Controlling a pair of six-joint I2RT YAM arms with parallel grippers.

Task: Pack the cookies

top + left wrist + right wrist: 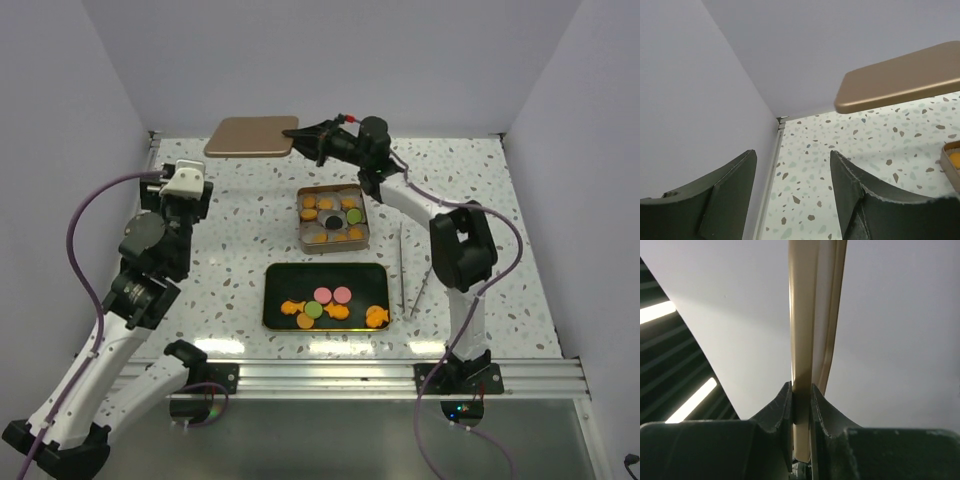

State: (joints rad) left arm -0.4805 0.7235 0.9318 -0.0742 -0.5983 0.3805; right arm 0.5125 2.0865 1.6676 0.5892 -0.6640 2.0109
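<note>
Right jaws pinch the gold lid, seemingly airborne.

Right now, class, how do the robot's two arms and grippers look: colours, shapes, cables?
The left arm and right arm have white links, black joints and black bases. A purple cable loops off each. The left gripper and right gripper carry dark, wedge-shaped fingers.
</note>
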